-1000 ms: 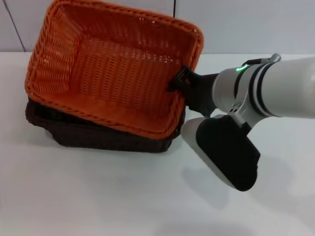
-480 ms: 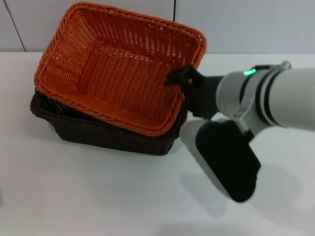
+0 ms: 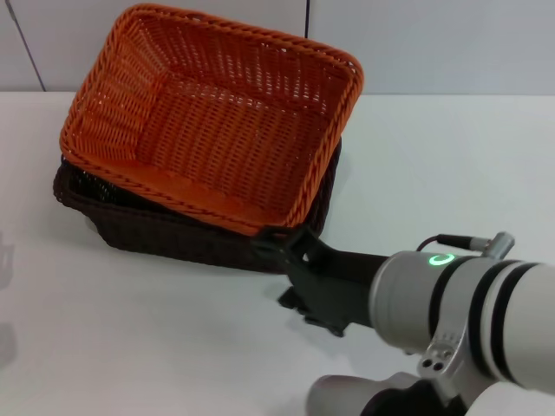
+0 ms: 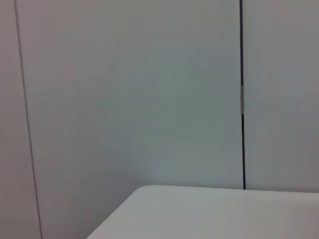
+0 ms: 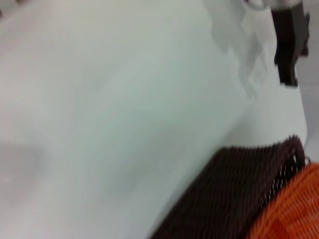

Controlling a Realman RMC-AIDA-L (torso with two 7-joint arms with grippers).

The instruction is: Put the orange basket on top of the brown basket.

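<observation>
The orange basket (image 3: 217,130) rests on top of the brown basket (image 3: 165,236) at the back left of the white table, turned slightly askew so the brown rim shows at the left and front. My right gripper (image 3: 274,269) is open and empty, just in front of the baskets' near right corner and touching neither. The right wrist view shows a corner of the brown basket (image 5: 234,194) with the orange basket (image 5: 294,209) above it. The left gripper (image 5: 289,45) shows only as a dark shape far off in that view.
The white table (image 3: 130,347) extends in front of and to the right of the baskets. A pale panelled wall (image 3: 434,43) stands behind the table. The left wrist view shows only that wall and a table corner (image 4: 199,214).
My right gripper has let go of the orange basket's right rim and pulled back toward the front of the table. The orange basket stays on the brown one.
</observation>
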